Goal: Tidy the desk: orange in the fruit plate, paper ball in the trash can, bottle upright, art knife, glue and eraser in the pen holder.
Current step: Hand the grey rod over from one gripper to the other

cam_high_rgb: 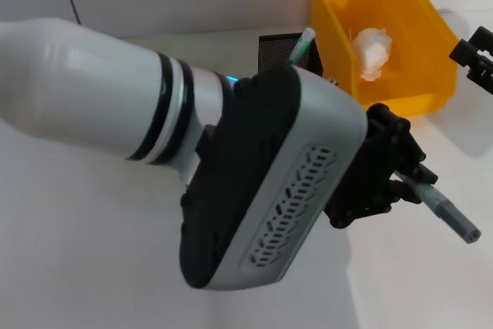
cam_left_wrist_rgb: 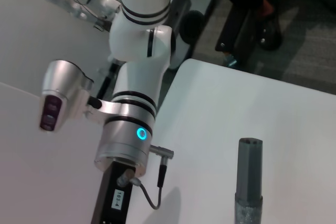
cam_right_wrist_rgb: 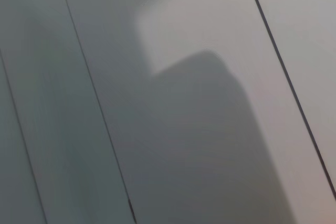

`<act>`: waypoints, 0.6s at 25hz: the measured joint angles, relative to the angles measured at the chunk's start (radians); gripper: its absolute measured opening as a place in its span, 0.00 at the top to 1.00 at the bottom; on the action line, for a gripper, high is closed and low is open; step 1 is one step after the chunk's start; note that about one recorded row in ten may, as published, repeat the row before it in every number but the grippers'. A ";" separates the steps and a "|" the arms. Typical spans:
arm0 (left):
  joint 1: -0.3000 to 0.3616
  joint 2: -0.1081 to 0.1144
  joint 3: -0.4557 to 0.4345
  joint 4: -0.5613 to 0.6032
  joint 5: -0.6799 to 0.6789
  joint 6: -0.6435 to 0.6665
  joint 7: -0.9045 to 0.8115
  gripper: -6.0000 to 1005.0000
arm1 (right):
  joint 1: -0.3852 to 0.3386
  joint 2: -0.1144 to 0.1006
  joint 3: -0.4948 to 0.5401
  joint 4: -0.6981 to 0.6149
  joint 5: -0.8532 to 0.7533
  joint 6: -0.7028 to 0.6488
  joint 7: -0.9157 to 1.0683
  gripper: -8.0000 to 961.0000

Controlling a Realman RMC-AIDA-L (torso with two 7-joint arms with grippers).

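Grey art knife [cam_high_rgb: 447, 211] sitting clamped in my left gripper [cam_high_rgb: 400, 175] above desk [cam_high_rgb: 92, 252]; paper ball [cam_high_rgb: 372, 52] lying in trash can [cam_high_rgb: 431, 36]; pen holder [cam_high_rgb: 281, 50] standing behind arm; right gripper [cam_high_rgb: 476, 55] idling at far right, finger state unreadable.

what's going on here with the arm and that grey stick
The left tool holds a grey stick-shaped item above the desk, near the black pen holder, which already has something standing in it. The paper ball lies in the yellow trash can. The right tool waits at the far right edge.
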 joint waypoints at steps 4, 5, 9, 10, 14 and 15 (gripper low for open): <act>0.080 0.000 -0.002 0.060 -0.054 -0.025 0.006 0.85 | -0.001 0.001 0.000 0.000 0.000 0.000 -0.012 0.32; 0.080 0.000 -0.002 0.060 -0.054 -0.025 0.006 0.85 | -0.001 0.003 0.000 0.000 0.000 0.000 -0.019 0.32; 0.165 0.002 -0.026 0.089 -0.188 -0.080 0.024 0.85 | -0.003 0.006 0.000 0.003 -0.002 -0.006 -0.034 0.32; 0.196 0.003 -0.035 0.088 -0.259 -0.082 0.048 0.85 | -0.003 0.007 0.000 0.004 -0.002 -0.009 -0.040 0.32; 0.282 0.003 -0.050 0.072 -0.434 -0.088 0.112 0.85 | -0.004 0.012 -0.001 0.003 -0.006 -0.012 -0.047 0.32; 0.301 0.003 -0.052 0.065 -0.476 -0.088 0.119 0.85 | -0.003 0.013 -0.001 0.002 -0.007 -0.012 -0.050 0.32</act>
